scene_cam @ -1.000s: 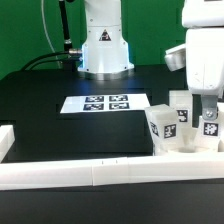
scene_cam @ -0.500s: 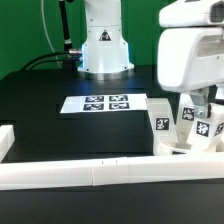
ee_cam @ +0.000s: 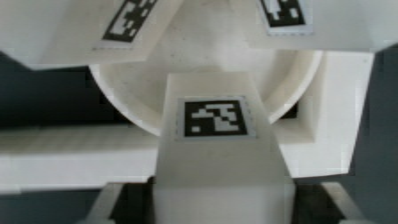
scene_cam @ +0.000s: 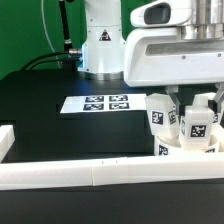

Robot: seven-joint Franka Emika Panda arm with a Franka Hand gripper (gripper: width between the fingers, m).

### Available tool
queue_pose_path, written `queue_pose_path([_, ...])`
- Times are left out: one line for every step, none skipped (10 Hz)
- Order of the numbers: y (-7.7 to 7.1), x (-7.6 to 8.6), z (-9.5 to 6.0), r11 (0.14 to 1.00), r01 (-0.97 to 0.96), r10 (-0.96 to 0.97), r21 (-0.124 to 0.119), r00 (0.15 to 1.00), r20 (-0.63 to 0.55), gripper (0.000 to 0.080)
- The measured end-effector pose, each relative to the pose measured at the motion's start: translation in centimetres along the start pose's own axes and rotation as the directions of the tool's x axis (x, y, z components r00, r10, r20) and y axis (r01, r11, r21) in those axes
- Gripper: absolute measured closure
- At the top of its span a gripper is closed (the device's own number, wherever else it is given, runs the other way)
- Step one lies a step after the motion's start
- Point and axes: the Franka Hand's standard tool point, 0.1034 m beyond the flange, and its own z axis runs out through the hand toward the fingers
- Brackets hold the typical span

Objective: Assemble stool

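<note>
The white round seat (scene_cam: 190,152) lies at the exterior view's right, in the corner of the rails, with tagged leg blocks standing on it (scene_cam: 161,112) (scene_cam: 198,125). My gripper (scene_cam: 185,100) hangs directly over them, its body hiding the parts behind. In the wrist view one leg block (ee_cam: 217,130) runs from between my fingers (ee_cam: 118,203) down to the seat (ee_cam: 121,95). The gripper (ee_cam: 222,208) looks shut on it, with dark strips on either side. Two other legs (ee_cam: 135,22) (ee_cam: 285,14) stand at the seat's far rim.
The marker board (scene_cam: 105,103) lies flat on the black table in the middle. A long white rail (scene_cam: 90,173) runs along the front and another piece (scene_cam: 6,140) stands at the exterior view's left. The robot base (scene_cam: 105,45) is behind.
My gripper has swung from the exterior view's right edge leftward and nearer, and now looms over the stool parts. The legs and seat have turned well round with it.
</note>
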Motion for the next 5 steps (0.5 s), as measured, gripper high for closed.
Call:
queue_pose_path([0.3, 0.1, 0.0, 0.998, -0.061, 0.061, -0.002, 0.998, 0.000, 0.0461])
queue_pose_path([0.4, 0.1, 0.0, 0.994, -0.108, 0.108, -0.004, 0.994, -0.001, 0.0461])
queue_pose_path([0.9, 0.2, 0.0, 0.975, -0.223, 0.223, -0.009, 0.975, -0.004, 0.0461])
queue_pose_path([1.3, 0.4, -0.1, 0.925, -0.379, 0.379, -0.011, 0.925, -0.015, 0.0461])
queue_pose_path([2.2, 0.3, 0.1, 0.823, -0.568, 0.567, -0.005, 0.822, -0.042, 0.0461])
